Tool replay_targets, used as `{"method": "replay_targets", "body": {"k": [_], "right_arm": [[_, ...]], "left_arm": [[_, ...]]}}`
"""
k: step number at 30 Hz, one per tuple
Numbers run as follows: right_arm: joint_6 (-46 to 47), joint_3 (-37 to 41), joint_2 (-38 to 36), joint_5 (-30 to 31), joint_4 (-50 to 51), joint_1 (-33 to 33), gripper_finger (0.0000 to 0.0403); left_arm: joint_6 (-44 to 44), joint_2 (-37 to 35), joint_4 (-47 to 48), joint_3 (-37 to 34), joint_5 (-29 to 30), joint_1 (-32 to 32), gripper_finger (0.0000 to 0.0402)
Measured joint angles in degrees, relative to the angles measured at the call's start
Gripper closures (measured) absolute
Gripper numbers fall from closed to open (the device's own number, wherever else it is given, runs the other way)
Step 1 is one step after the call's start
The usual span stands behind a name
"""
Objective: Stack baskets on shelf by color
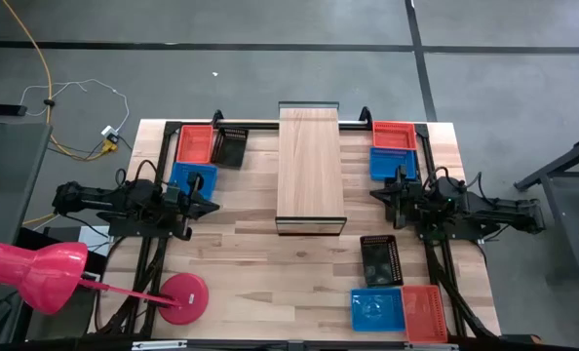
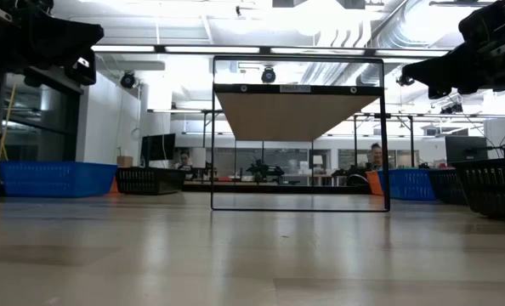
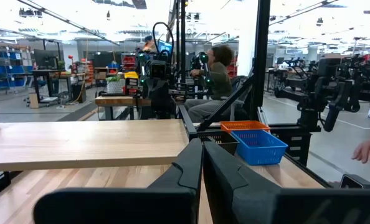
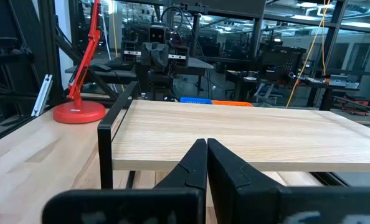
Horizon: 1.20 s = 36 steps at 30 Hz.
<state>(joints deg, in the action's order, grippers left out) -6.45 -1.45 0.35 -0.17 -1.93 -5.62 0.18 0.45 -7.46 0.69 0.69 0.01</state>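
The shelf (image 1: 310,168), a light-wood board on a thin black frame, stands mid-table toward the far edge. On the tabletop at the far left sit a red basket (image 1: 194,143), a black one (image 1: 230,146) and a blue one (image 1: 192,178). At the far right are a red basket (image 1: 395,135) and a blue one (image 1: 393,163). Near the front right sit a black (image 1: 380,259), a blue (image 1: 376,310) and a red basket (image 1: 425,312). My left gripper (image 3: 202,163) and right gripper (image 4: 206,163) hover shut on either side of the shelf, pointing level at it, with nothing in them.
A pink desk lamp (image 1: 36,273) stands with its round base (image 1: 182,297) on the table's near left corner. Bare planks lie in front of the shelf. People show in the room beyond, among them a seated person (image 3: 219,68) and a hand (image 3: 369,149).
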Motion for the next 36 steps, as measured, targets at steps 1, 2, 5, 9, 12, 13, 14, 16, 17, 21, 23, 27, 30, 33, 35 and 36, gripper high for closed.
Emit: {"method": "replay_targets", "body": {"k": [1,2,5,9,12,13,14,16,17,21,23,27,30,33,35,36], "right_arm": [[0.02,0.00,0.01,-0.02,0.00,-0.01,0.0402],[0.01,0.00,-0.02,0.01,0.00,-0.01,0.0402],[0.00,0.00,0.00,0.00,0.00,0.00,0.0402],[-0.01,0.00,-0.02,-0.01,0.00,-0.01,0.0402],[0.00,0.00,0.00,-0.02,0.00,0.00,0.0402],[0.00,0.01,-0.01,-0.01,0.00,0.01,0.0402],[0.01,0.01,-0.02,-0.02,0.00,0.00,0.0402],[0.00,0.00,0.00,0.00,0.00,0.00,0.0402],[0.01,0.00,0.00,0.01,0.00,0.00,0.0402],[0.01,0.00,0.00,0.01,0.00,-0.01,0.0402],[-0.01,0.00,-0.01,0.01,0.00,-0.01,0.0402],[0.31,0.02,-0.01,-0.02,-0.28,-0.01,0.0402],[0.39,0.06,0.03,-0.25,-6.02,0.01,0.0402],[4.05,0.32,0.34,-0.31,-19.99,0.02,0.0402],[7.03,0.33,1.66,0.67,-28.99,0.04,0.0402],[8.51,0.10,2.66,2.58,-32.12,0.02,0.0402]], "left_arm": [[0.00,0.01,0.00,0.00,-0.02,0.01,0.0398],[-0.01,0.01,0.01,0.00,0.00,0.01,0.0398],[-0.01,0.00,0.00,0.00,-0.02,0.01,0.0398],[-0.02,0.00,0.02,0.00,-0.01,0.02,0.0398],[-0.01,0.00,0.01,0.00,-0.01,0.02,0.0398],[-0.01,0.00,0.01,0.00,-0.01,0.02,0.0398],[-0.01,0.00,0.00,0.00,-0.01,0.02,0.0398],[-0.02,0.00,0.00,0.00,-0.02,0.00,0.0398],[0.00,0.02,0.00,0.00,0.00,0.00,0.0398],[-0.01,0.00,0.01,0.00,-0.01,0.01,0.0398],[-0.01,0.00,0.01,0.00,-0.01,0.01,0.0398],[-0.02,0.00,0.00,0.00,-0.02,0.02,0.0398],[-0.02,0.00,0.00,0.00,0.00,0.02,0.0398],[0.00,0.00,0.02,0.00,0.00,0.02,0.0398],[-0.02,0.01,0.00,0.00,-0.01,0.02,0.0398],[-0.02,0.02,0.02,0.00,0.00,0.02,0.0398]]}}
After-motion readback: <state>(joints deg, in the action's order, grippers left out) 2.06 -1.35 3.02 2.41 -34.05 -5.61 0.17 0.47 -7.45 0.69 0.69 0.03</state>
